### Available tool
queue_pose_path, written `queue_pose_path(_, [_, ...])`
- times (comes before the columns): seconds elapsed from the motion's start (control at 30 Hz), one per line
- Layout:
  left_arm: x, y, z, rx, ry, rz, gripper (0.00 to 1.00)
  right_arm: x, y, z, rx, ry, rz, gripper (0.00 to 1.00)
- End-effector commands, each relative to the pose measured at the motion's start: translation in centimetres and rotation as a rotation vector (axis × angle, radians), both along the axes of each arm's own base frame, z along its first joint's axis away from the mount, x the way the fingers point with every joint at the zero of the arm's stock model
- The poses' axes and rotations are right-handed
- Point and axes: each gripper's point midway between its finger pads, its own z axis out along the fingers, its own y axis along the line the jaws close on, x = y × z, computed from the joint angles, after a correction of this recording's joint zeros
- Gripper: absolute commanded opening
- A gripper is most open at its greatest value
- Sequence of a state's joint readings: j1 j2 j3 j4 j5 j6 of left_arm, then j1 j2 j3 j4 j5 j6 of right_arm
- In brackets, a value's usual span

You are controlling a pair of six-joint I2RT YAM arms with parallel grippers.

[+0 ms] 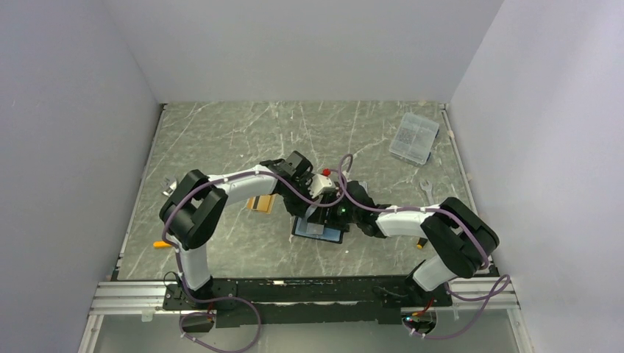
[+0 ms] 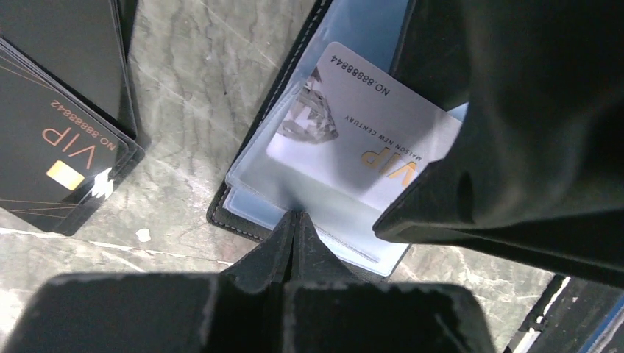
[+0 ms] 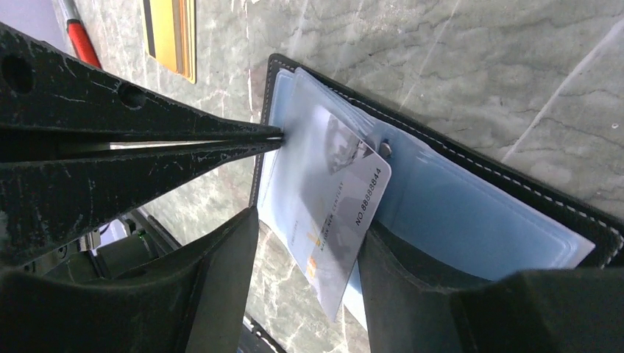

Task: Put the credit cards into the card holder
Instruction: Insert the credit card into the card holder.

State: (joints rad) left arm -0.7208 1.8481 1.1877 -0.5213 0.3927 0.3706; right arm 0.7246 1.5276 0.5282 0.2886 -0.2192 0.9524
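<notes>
Cards: one silver [image 2: 353, 125], two black [image 2: 66, 147], one gold [image 3: 176, 33]; one holder [image 3: 471, 213].

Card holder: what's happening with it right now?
The card holder lies open on the table. The left gripper is shut on the edge of a clear sleeve. The right gripper has a finger either side of the silver VIP card, which sits partly inside a sleeve; whether it grips it is unclear. The black cards and the orange-gold card lie on the table beside the holder.
</notes>
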Motion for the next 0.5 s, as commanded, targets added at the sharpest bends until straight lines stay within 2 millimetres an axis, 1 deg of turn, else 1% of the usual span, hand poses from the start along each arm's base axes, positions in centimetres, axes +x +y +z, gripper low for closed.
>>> queue_pose_path(0.0, [-0.4, 1.5, -2.1, 0.14, -0.019, -0.002, 0.0, -2.7, -2.7, -3.3, -0.119, 0.092, 0.014, 0.56])
queue_pose_path(0.17, [-1.1, 2.5, -2.6, 0.168, -0.011, -0.002, 0.0, -2.4, -3.8, -2.5, -0.158, 0.073, 0.001, 0.59])
queue_pose_path(0.33, [-1.6, 2.8, -2.9, 0.177, 0.004, -0.007, 0.0, -2.6, -4.9, -3.0, -0.217, 0.095, -0.009, 0.61])
queue_pose_path(0.47, [-1.8, 2.9, -2.9, 0.175, 0.007, -0.011, 0.0, -3.1, -5.4, -3.0, -0.238, 0.101, -0.012, 0.63])
